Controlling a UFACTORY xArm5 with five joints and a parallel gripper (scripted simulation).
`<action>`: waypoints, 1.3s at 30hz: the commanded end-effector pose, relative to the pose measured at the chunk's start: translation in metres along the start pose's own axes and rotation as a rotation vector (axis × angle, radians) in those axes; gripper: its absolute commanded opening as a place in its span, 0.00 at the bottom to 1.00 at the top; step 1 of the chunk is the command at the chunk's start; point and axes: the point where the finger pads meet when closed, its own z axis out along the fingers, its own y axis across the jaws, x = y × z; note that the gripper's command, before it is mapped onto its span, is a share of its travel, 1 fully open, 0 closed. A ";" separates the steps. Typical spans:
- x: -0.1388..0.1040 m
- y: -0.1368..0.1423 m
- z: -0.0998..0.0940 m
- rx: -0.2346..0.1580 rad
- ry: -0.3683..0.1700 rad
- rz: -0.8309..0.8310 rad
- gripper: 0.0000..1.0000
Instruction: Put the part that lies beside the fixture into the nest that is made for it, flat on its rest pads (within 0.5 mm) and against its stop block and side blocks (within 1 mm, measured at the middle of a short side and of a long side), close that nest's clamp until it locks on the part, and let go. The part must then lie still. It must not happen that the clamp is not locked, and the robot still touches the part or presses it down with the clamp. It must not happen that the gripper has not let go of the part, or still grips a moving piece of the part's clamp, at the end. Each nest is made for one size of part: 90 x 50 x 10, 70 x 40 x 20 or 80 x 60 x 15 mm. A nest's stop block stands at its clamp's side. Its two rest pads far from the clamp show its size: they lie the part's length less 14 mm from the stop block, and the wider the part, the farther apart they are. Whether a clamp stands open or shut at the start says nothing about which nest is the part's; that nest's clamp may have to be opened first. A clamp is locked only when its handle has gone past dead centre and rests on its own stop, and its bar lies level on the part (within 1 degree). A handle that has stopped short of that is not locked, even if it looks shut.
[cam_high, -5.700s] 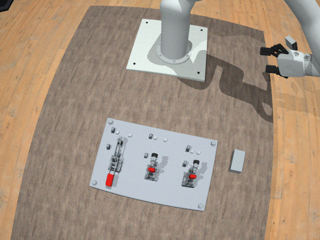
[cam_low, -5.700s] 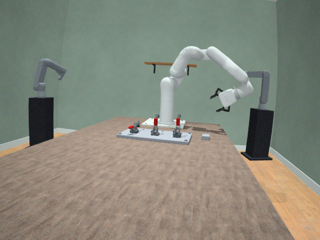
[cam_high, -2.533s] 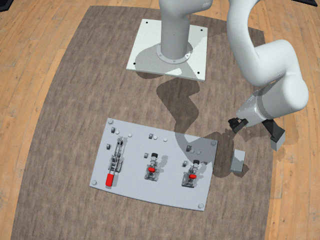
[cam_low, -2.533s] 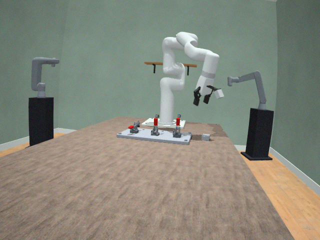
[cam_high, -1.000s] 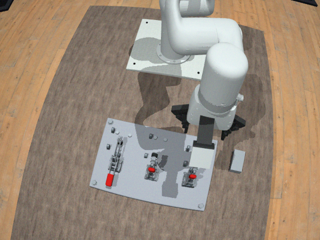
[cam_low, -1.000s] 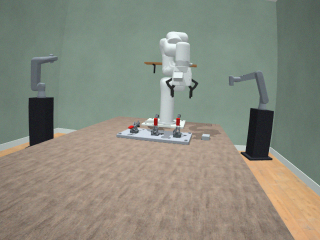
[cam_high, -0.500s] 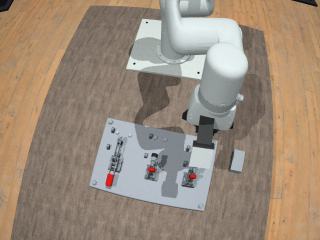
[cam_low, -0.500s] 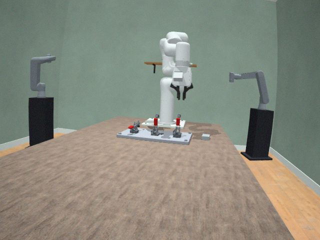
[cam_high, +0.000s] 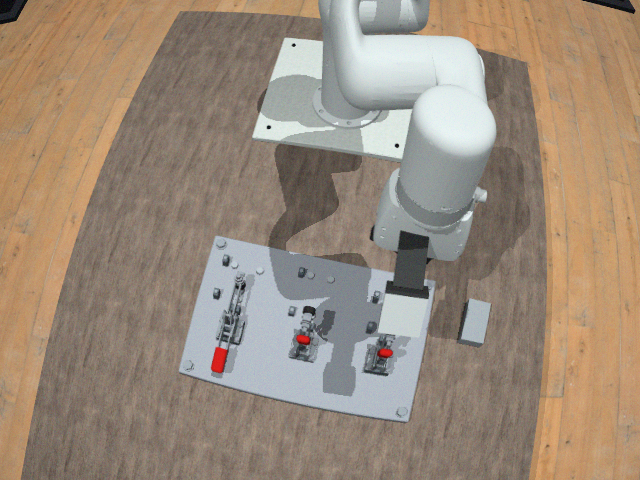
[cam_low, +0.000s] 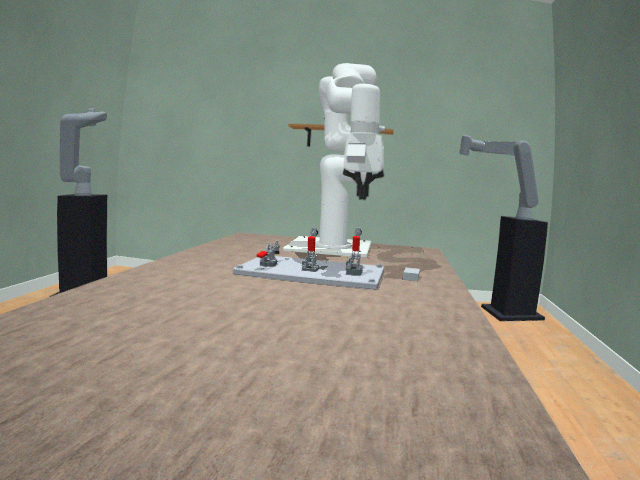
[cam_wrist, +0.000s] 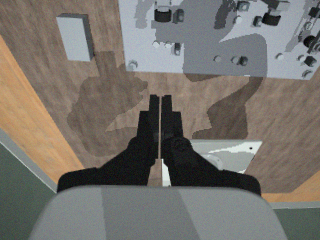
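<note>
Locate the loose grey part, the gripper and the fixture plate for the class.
loose grey part (cam_high: 476, 319) (cam_low: 411, 273) (cam_wrist: 75, 39): top, exterior, wrist; upper face
gripper (cam_low: 362, 197) (cam_wrist: 160, 108): exterior, wrist; between fingertips
fixture plate (cam_high: 268, 369) (cam_low: 289, 274) (cam_wrist: 150, 61): top, exterior, wrist; bare surface
</note>
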 end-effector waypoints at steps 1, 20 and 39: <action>0.001 0.000 -0.001 0.001 0.004 0.000 0.00; 0.001 0.000 -0.001 0.001 0.004 0.000 0.47; 0.001 0.000 -0.001 0.001 0.004 0.000 0.47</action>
